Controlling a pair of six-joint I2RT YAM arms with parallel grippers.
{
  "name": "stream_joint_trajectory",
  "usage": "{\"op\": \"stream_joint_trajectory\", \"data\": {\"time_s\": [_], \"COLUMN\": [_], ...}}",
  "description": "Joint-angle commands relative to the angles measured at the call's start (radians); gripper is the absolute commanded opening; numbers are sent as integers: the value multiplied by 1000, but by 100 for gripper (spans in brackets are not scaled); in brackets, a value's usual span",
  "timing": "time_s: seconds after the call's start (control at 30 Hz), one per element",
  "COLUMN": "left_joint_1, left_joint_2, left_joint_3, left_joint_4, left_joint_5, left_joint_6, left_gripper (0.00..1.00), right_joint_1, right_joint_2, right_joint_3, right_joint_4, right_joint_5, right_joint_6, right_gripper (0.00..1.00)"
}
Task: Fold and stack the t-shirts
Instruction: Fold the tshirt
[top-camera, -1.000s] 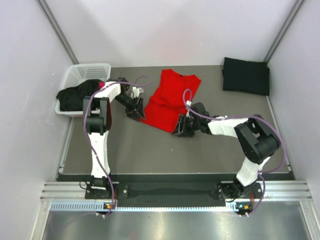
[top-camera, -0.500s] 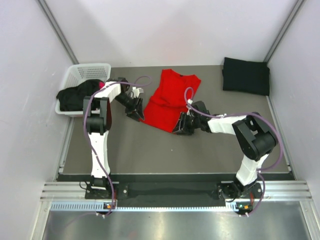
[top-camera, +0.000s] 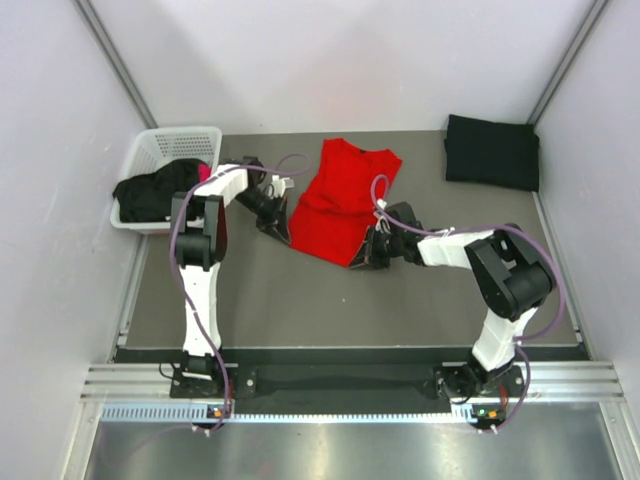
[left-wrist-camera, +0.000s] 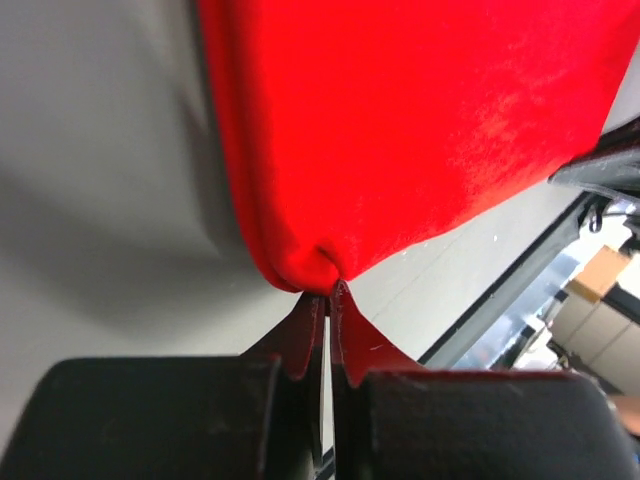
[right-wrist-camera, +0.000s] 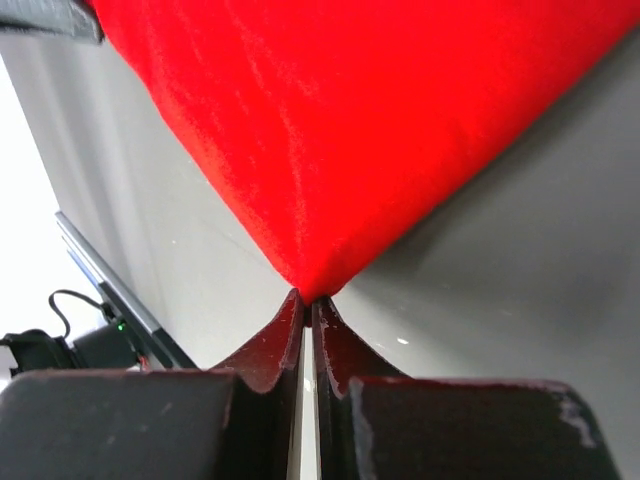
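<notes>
A large red t-shirt (top-camera: 340, 200) lies partly folded in the middle of the grey table. My left gripper (top-camera: 283, 230) is shut on its near left corner, and the left wrist view shows the red cloth (left-wrist-camera: 400, 130) pinched at the fingertips (left-wrist-camera: 300, 330). My right gripper (top-camera: 362, 257) is shut on the near right corner; there too the red cloth (right-wrist-camera: 340, 130) runs into the closed tips (right-wrist-camera: 285, 325). A folded black t-shirt (top-camera: 492, 151) rests at the back right. More dark t-shirts (top-camera: 155, 190) spill from the basket.
A white lattice basket (top-camera: 172, 148) stands at the back left beside the left arm. Grey walls close in the table on three sides, and a metal rail (top-camera: 350, 380) runs along the near edge by the arm bases.
Both grippers have closed on the red t-shirt's near corners. Each moved slightly inward onto the cloth edge; the shirt itself has barely shifted.
</notes>
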Motion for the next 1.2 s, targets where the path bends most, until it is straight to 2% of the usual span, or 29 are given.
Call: {"op": "stream_joint_trajectory", "data": {"time_s": [0.0,0.13,0.33,0.57,0.83,1.17], "left_joint_1": [-19,-63,-232,-368,-364,-287], "left_joint_2": [-39,-147,-280,-372,-433,-452], "left_joint_3": [-38,-116,-190,-209,-155,-55], "left_joint_4": [-6,-6,10,-9,-46,-50], "left_joint_5": [62,93,66,-31,-77,-102], "left_joint_6": [14,14,-4,28,65,79], "left_gripper": [0,0,0,0,0,0], "right_joint_1": [-52,-153,-256,-273,-287,-303], "right_joint_2": [-35,-110,-208,-326,-429,-314], "right_joint_3": [6,5,3,2,63,224], "right_joint_4": [-18,-144,-323,-424,-468,-431], "right_joint_5": [-51,-124,-198,-235,-226,-206], "right_joint_6": [-66,-182,-313,-364,-394,-410], "right_gripper": [0,0,0,0,0,0]}}
